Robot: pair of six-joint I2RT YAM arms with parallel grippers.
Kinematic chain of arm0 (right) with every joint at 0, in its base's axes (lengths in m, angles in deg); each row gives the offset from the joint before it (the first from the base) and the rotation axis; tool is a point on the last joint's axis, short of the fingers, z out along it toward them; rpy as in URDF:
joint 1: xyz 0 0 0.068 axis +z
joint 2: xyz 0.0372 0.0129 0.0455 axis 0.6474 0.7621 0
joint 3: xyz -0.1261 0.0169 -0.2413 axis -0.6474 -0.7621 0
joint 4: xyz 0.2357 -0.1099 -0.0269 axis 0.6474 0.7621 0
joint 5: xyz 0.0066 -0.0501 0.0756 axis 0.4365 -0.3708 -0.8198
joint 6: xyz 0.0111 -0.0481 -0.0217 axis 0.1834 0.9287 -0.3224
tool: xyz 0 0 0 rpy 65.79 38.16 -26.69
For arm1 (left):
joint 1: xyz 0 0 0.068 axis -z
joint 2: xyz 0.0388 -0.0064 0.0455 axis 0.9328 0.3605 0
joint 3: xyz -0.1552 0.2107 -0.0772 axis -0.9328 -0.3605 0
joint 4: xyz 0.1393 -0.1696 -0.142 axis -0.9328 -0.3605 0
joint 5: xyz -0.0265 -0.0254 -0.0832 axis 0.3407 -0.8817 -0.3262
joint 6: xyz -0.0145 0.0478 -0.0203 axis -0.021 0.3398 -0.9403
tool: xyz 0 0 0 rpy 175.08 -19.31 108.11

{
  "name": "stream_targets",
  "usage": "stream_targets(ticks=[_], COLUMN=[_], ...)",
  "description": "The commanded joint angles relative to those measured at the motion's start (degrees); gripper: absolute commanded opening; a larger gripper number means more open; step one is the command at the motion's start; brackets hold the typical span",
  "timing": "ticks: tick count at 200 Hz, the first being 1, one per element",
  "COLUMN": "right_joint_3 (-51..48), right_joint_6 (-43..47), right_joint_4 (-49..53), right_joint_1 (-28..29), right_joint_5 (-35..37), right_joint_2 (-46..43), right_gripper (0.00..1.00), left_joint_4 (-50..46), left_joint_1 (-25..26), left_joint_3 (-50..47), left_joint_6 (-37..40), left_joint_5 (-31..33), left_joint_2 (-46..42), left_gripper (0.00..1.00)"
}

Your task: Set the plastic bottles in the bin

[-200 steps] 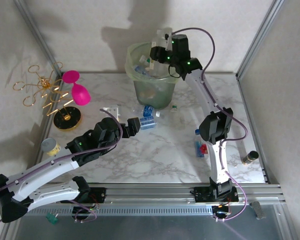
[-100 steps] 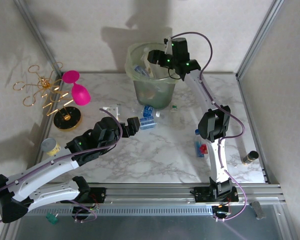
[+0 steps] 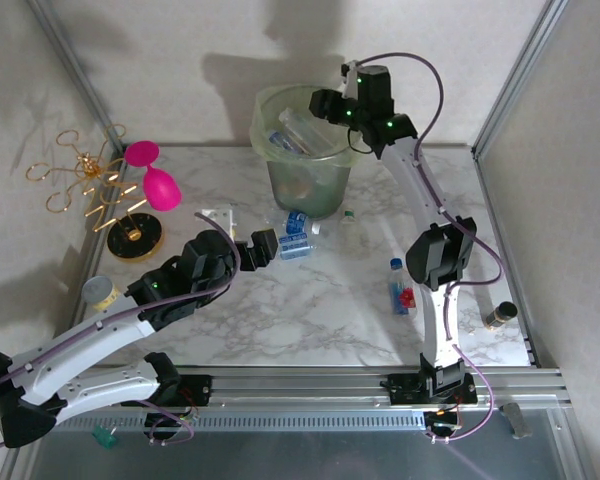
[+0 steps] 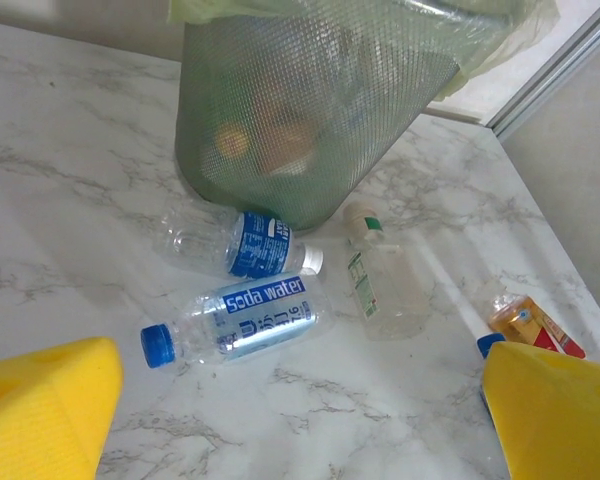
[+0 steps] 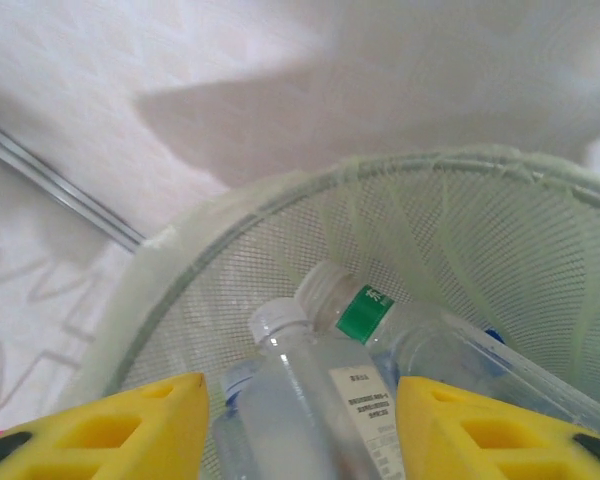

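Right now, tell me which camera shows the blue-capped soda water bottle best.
Left wrist view: the soda water bottle lies whole on its side, label readable, blue cap clear. In the top external view it is a small blue-labelled shape near the bin. The right wrist camera faces into that bin.

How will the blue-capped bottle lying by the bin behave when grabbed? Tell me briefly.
The blue-capped bottle looks empty and clear, so probably light. Lying on its round side, it will likely roll if nudged. Thin walls may dent.
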Motion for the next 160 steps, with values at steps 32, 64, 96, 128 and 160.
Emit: stream_targets(ticks=[32,64,96,128,160], right_joint_3=[-8.5,-17.9,-33.5,-47.5,-58.9], right_joint_6=[2.3,3.4,0.3,-0.9,-2.7], right_joint_4=[-1.2,-4.4,-8.1,-4.9,2.8], right_joint_1=[0.6,2.2,2.9,3.6,3.6], right_joint_5=[-0.3,2.1,5.1,8.6,15.7], right_joint_2=[-11.4,-21.8,-34.5,-45.6,-54.5], right_gripper=[0.50,0.56,0.62,0.62,0.61], left_joint_4=[-3.9,-5.7,-6.8,-8.1,-8.7], left_joint_1=[-0.7,-0.7,-0.7,-0.7,-0.7], left_joint_3=[5.3,6.7,7.6,7.6,6.9], left_joint_6=[4.3,5.9,6.2,6.2,6.8], left_joint_5=[2.8,1.5,-2.2,-4.4,-4.9], left_joint_2=[-4.1,-5.9,-7.0,-8.7,-10.4], left_gripper=[0.93,0.93,0.93,0.93,0.93])
